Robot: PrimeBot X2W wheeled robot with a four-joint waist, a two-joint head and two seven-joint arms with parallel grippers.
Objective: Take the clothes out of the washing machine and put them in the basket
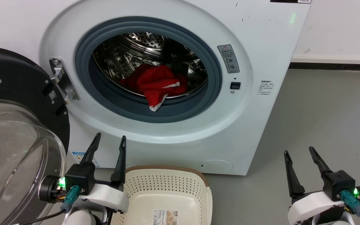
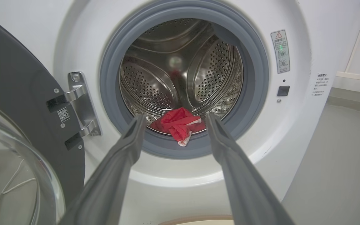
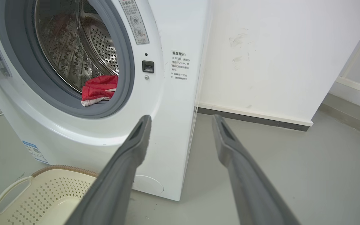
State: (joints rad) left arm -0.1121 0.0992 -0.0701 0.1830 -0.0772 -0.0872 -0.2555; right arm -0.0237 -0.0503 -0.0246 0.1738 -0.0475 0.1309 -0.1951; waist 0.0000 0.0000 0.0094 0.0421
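Observation:
The washing machine (image 1: 261,37) stands ahead with its door swung wide to the left. Inside the steel drum the red clothes (image 1: 156,84) lie at the front, one white-trimmed corner draped over the grey rubber ring (image 1: 117,106). The clothes (image 2: 180,125) also sit low in the porthole in the left wrist view, and the clothes (image 3: 100,89) at the drum's lip in the right wrist view. The cream basket (image 1: 167,184) with a brown rim rests on the floor below the porthole. My left gripper (image 1: 110,140) is open beside the basket's left corner. My right gripper (image 1: 298,150) is open, low right.
The open door (image 1: 17,93), black-rimmed with a bulging glass bowl (image 1: 14,156), fills the left side close to my left arm. Grey floor (image 1: 323,118) stretches right of the machine toward a white wall with a dark skirting (image 3: 255,117).

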